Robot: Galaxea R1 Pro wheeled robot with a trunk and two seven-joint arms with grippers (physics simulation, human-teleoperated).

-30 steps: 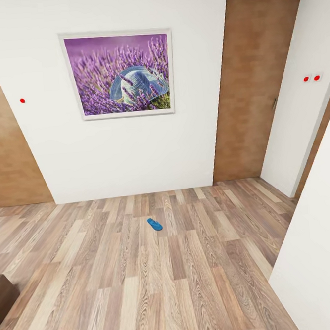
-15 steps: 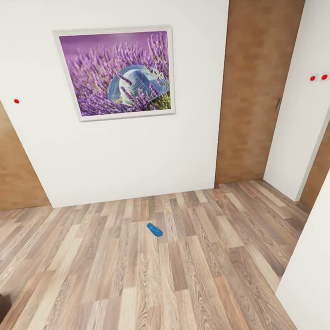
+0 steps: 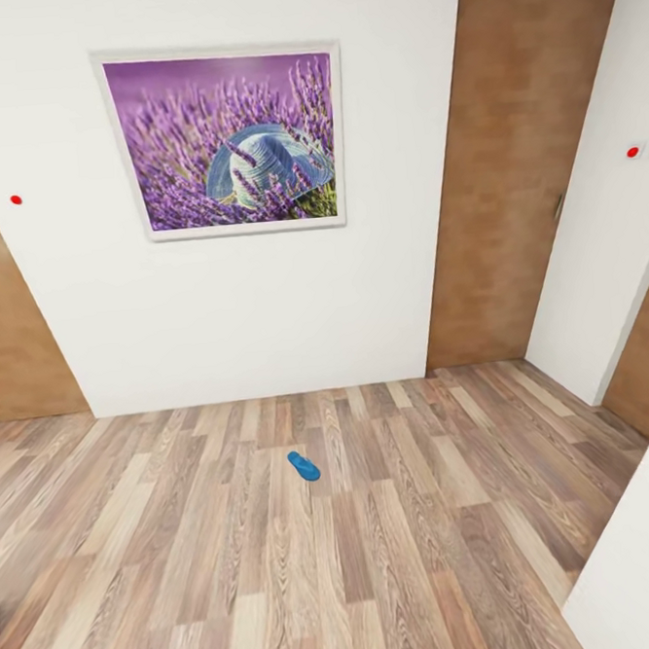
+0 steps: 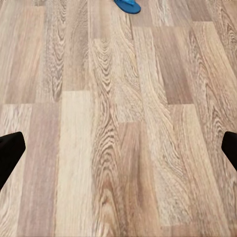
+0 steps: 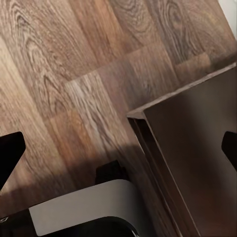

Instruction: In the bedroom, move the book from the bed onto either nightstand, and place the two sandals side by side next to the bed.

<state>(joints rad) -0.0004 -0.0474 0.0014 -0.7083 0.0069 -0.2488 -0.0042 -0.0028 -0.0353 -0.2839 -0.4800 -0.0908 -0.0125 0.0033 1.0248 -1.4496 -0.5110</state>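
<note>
A single blue sandal (image 3: 303, 466) lies flat on the wood-plank floor (image 3: 188, 569), out in the open and well short of the white wall (image 3: 245, 311) ahead. On that wall hangs a framed picture (image 3: 224, 142) of purple lavender with a pale blue hat. A brown door (image 3: 508, 173) stands to the right of the wall, set back in a recess, and another brown panel (image 3: 13, 329) shows at the left edge. Small red dots mark the walls, one on the left (image 3: 15, 199) and a pair at the far right (image 3: 633, 152). A white surface (image 3: 647, 572) cuts in at the lower right corner of the head view. In the left wrist view the same sandal (image 4: 128, 5) sits at the frame edge, only partly in frame, across bare planks from the left gripper (image 4: 118, 150), whose two dark fingertips (image 4: 10, 153) sit far apart at opposite edges with nothing between them. The right gripper (image 5: 118, 148) likewise has its fingertips (image 5: 10, 150) spread wide and holds nothing; beneath it are darker, shaded planks, the corner of a dark brown wooden piece (image 5: 197, 148), and a pale grey rounded part (image 5: 84, 207) which I cannot identify.
</note>
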